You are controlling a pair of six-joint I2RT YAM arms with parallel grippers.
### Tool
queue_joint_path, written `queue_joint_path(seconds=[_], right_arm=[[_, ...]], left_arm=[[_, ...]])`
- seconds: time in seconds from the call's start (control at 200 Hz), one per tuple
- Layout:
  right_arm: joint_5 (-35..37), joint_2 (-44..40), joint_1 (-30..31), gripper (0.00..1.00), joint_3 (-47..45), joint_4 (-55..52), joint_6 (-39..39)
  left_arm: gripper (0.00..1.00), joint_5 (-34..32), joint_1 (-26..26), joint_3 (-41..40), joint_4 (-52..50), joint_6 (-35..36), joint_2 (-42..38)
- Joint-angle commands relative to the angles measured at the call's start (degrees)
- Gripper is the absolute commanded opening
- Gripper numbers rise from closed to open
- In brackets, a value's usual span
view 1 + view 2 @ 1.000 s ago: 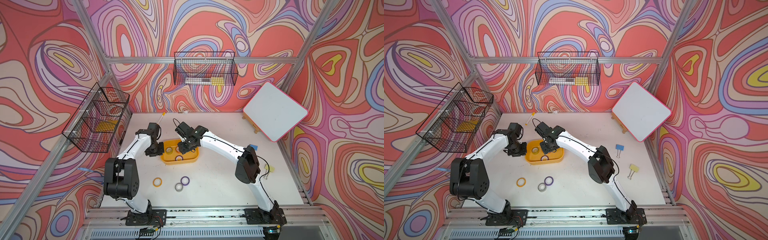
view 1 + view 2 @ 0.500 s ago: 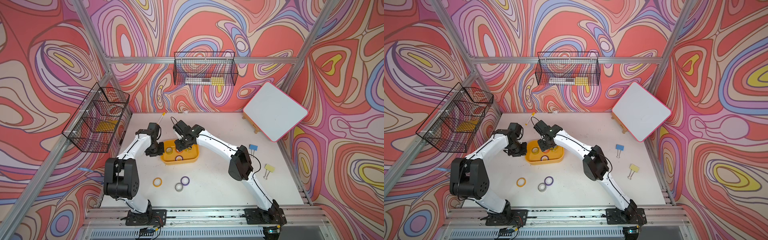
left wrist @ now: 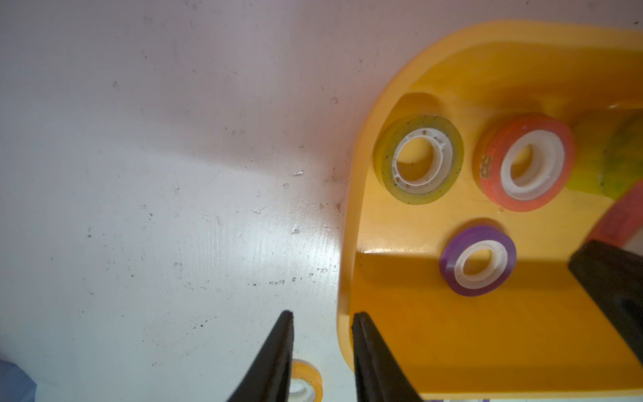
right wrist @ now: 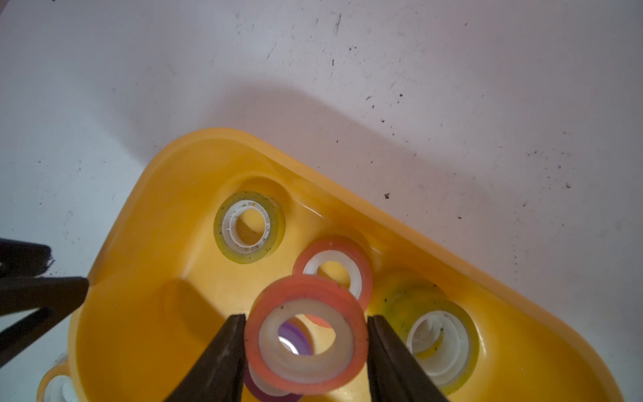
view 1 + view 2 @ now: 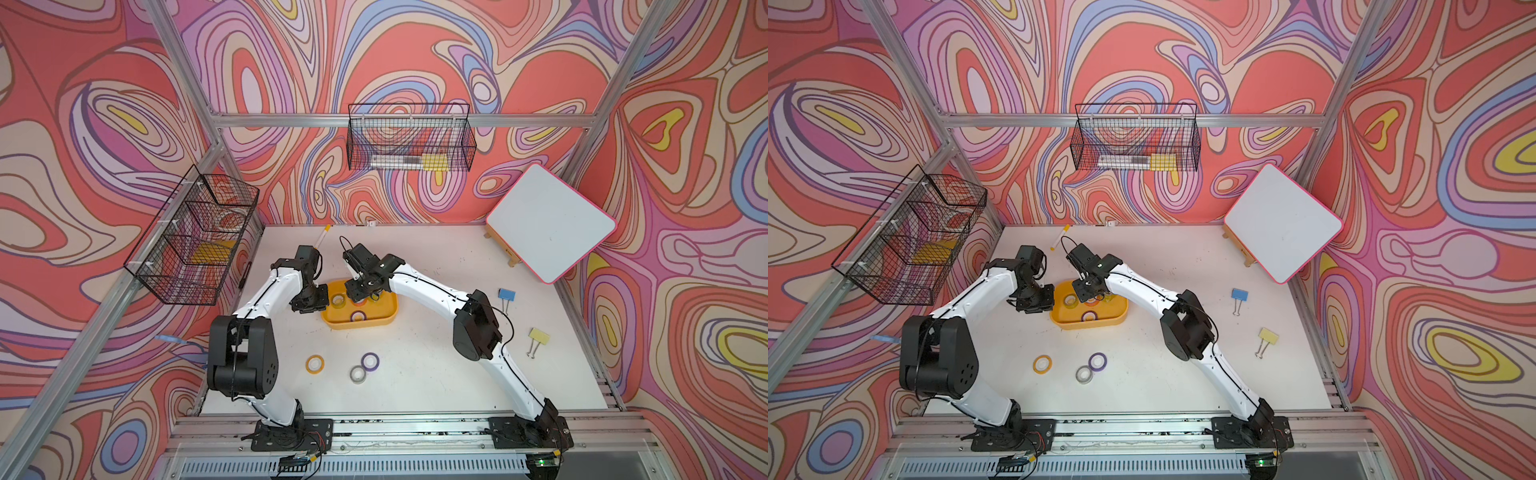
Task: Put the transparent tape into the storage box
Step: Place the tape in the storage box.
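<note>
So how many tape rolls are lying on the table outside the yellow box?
3, all on the near side of the box: a yellow roll, then a grey roll right beside a purple roll. Others may be hidden from view.

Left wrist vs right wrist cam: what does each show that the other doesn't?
Left wrist only: the left end effector open at the storage box rim; the purple roll unobstructed. Right wrist only: the right end effector clamping a red roll from both sides above the box. Both: the speckled yellow-green roll and a second red roll lying inside.
</note>
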Motion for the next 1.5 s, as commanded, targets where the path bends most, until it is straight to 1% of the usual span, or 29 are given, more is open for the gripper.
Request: queue_joint_path(seconds=[0.0,0.21,0.736,0.871,1.012,1.207,1.347,1.492], right_arm=[[0.46,1.30,-0.73,0.53,-1.06,1.50,0.26],[0.32,1.91,-1.18,0.53,-1.80,2.97,0.59],[-0.78,4.90,-1.57,0.54,0.99,2.17,0.63],[-0.74,5.09,-1.49,0.57,1.30,2.29,0.55],[-0.83,4.89,-1.51,0.59,1.94,2.47,0.44],[-0.92,3.16,-1.49,0.60,3.10,2.62,0.20],[-0.94,-0.02,-1.12,0.60,2.77,2.71,0.28],[-0.58,-5.32,-0.14,0.59,-0.90,2.02,0.02]], left_arm=[[0.34,0.87,-0.08,-0.41,-0.98,0.82,-0.28],[0.34,1.38,-0.13,-0.30,-0.98,0.84,0.00],[0.34,1.42,-0.15,-0.15,-1.07,0.82,0.01],[0.34,1.34,-0.12,-0.15,-1.07,0.91,-0.06],[0.34,1.26,-0.11,-0.06,-1.05,0.91,0.01],[0.34,0.97,-0.06,0.11,-1.18,0.96,-0.09],[0.34,0.78,-0.01,0.20,-1.19,0.99,0.01],[0.34,0.64,-0.04,0.20,-1.24,0.91,-0.12]])
